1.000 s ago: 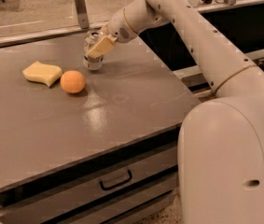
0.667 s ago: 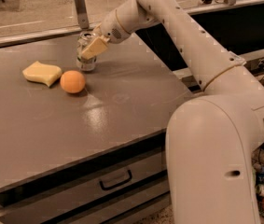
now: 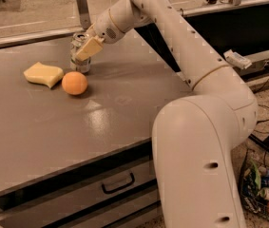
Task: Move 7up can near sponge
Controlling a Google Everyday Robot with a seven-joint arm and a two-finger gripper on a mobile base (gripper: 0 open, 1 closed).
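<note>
7up can [image 3: 81, 64]: upright at the far side of the table [image 3: 124, 108], just behind the orange ball [image 3: 74, 83].
Pincer [image 3: 82, 51]: opening around the can's upper half, with one pale finger across its front.
Sponge [image 3: 43, 74]: lies flat, left of the ball, near the can.
Step in hand: likely sliding the can leftward; keep it upright, pass behind the ball, and release beside the sponge.

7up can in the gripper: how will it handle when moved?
Likely light and thin-walled; the gripper, at the far side of the table, is opening around the 7up can mid-body, but hard squeezing could dent it. Tall and narrow, it may tip if set down tilted. Smooth metal might slip.
</note>
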